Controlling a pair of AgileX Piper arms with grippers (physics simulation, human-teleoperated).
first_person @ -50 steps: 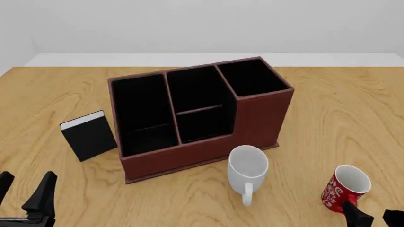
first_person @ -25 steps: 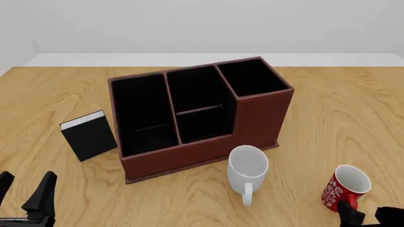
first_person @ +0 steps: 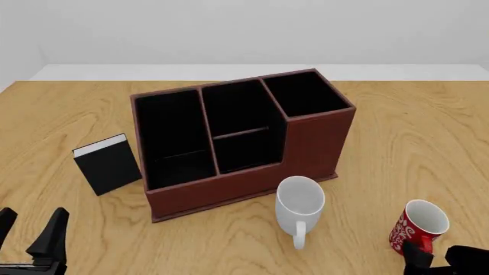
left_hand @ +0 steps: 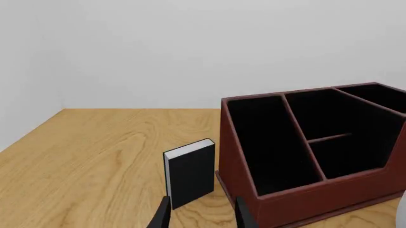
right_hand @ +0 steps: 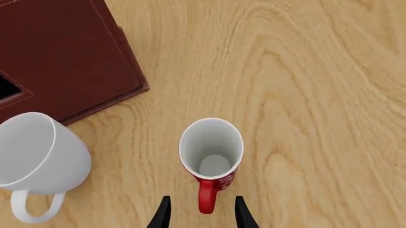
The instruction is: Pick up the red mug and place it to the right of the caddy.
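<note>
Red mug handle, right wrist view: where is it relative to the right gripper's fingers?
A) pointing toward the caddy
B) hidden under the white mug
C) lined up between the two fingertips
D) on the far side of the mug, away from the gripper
C: the red mug stands upright with its handle pointing back between the open fingertips of the right gripper, not yet gripped.

red mug (right_hand: 212, 153) upright on wood table (right_hand: 304, 71), handle between spread tips of right gripper (right_hand: 199, 216), white mug (right_hand: 39, 161) beside it, caddy (right_hand: 63, 57) corner beyond
</note>
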